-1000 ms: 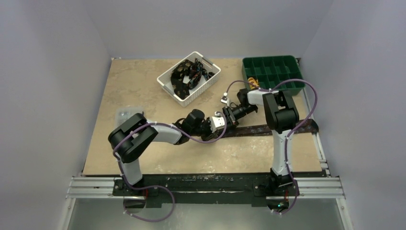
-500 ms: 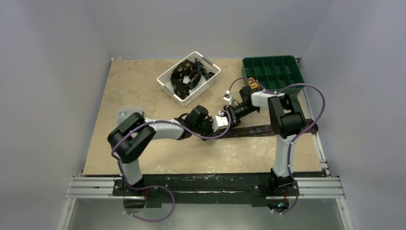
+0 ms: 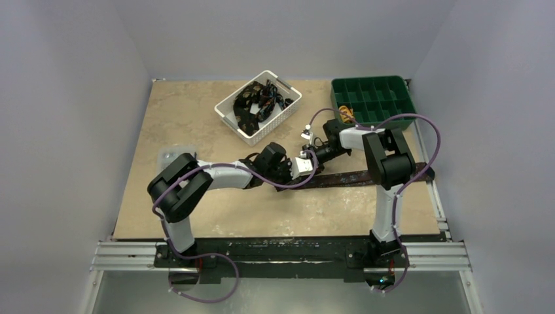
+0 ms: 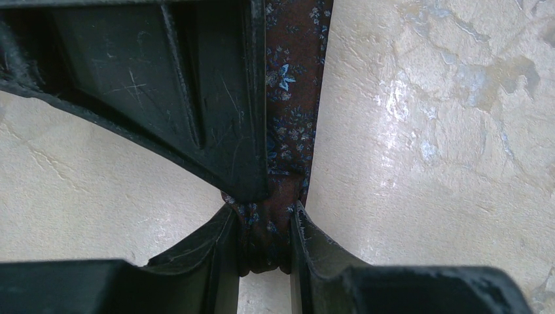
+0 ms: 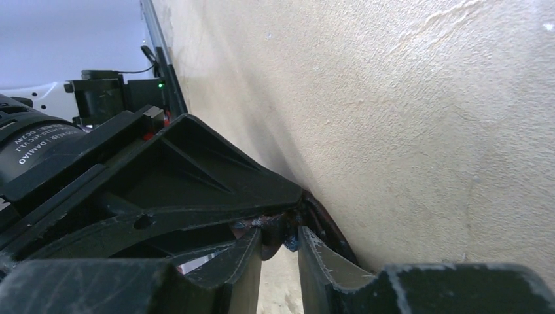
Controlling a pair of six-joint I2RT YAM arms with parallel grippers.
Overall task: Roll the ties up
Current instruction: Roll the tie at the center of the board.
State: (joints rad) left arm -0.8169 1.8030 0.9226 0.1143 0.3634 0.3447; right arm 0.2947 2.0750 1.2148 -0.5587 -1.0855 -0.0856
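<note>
Left end effector: closed on the tie. My left wrist view shows the tie's bunched, folded-over end pinched between both fingers, with fabric filling the gap. From there the tie runs straight away from the camera, flat on the desk. Fabric is dark brown with small blue floral marks.

Right end effector: jaws a narrow gap apart, tips down at the desk, a scrap of tie fabric right at the tips. I can't tell if it's clamped or just touching. In the left wrist view one of its fingers lies along the tie's left edge, and its tip meets the fabric just above the pinched end. Both end effectors sit tip to tip at the same end of the tie.

Overhead: the arms meet near the middle of the desk, left arm reaching in from the left, right arm bent back in from the right. The tie stretches flat from that meeting point toward the desk's right edge, partly hidden behind the right arm.

Further out: white basket at far centre, holding a tangle of other ties. Green tray with compartments at the far right corner. There's something yellow-orange in one near-left compartment, too small for me to identify.
</note>
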